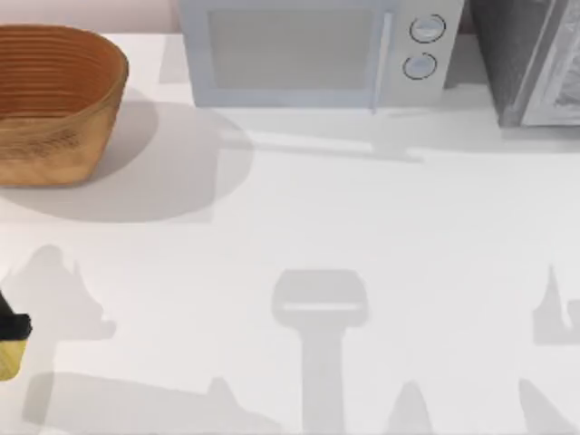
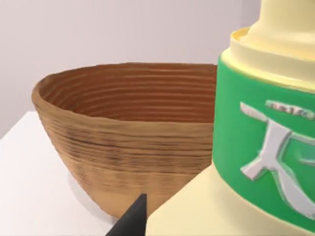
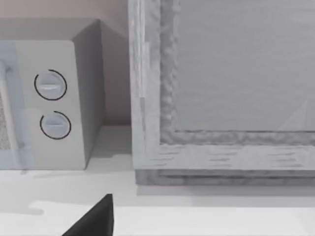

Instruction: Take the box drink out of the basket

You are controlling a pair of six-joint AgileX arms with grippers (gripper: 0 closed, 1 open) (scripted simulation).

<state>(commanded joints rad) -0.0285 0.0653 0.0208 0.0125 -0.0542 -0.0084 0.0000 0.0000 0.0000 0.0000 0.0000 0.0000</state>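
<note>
While the basket [image 1: 56, 101] is sitting at the far left of the white table [image 1: 299, 217], the left gripper [image 1: 11, 328] is showing at the very left edge of the top view, near the front and well apart from the basket. A dark piece of it is lying just above a pale-yellow patch, which is probably the box drink [image 1: 7, 359]. From the left wrist view, the box drink [image 2: 256, 147] is standing very close to the camera, with its green-and-white label, and one dark fingertip [image 2: 132, 219] is pointing just beside it; the fingers are already holding the drink, outside the basket [image 2: 123, 142]. Behind, a microwave [image 1: 313, 50] is standing at the back. The right gripper's dark finger [image 3: 93, 219] is showing in its wrist view, facing the microwave [image 3: 47, 96] and a grey cabinet [image 3: 221, 93]; whether its fingers are apart I cannot tell.
</note>
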